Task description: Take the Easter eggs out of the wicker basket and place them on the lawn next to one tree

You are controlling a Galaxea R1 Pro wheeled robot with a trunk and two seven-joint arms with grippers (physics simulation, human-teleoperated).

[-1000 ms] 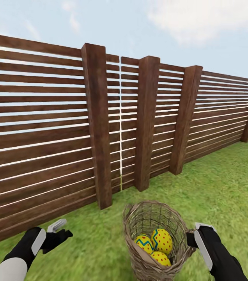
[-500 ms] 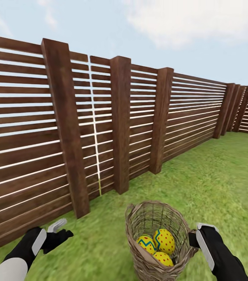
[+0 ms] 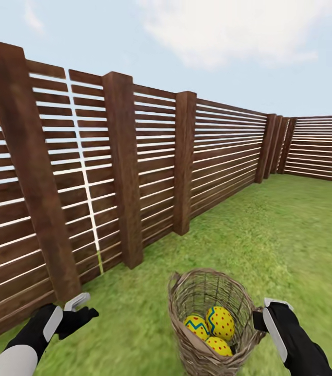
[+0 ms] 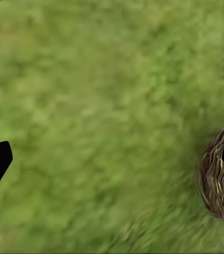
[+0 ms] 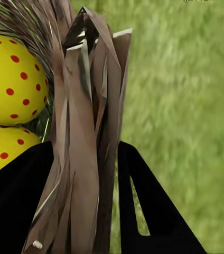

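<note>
The wicker basket point(image 3: 210, 313) hangs low in the middle of the head view, tilted toward me. My right gripper point(image 3: 259, 319) is shut on its rim, and the right wrist view shows the woven wall point(image 5: 85, 132) pinched between the two black fingers point(image 5: 143, 211). Three yellow Easter eggs lie inside: all with red dots and two with a blue zigzag point(image 3: 193, 325) as well. Two of them show close up by the wrist. My left gripper point(image 3: 82, 308) stands open and holds nothing, left of the basket point(image 4: 217, 180). The tree is out of view.
A dark brown slatted fence point(image 3: 124, 167) with thick posts runs from the near left to a far corner point(image 3: 275, 143) on the right. The lawn point(image 3: 281, 230) stretches open ahead and to the right. Grass point(image 4: 101, 106) lies under the left gripper.
The camera has turned to the right, so the fence slid left in the picture and its far corner came into view. Both arms and the basket keep their places in the picture.
</note>
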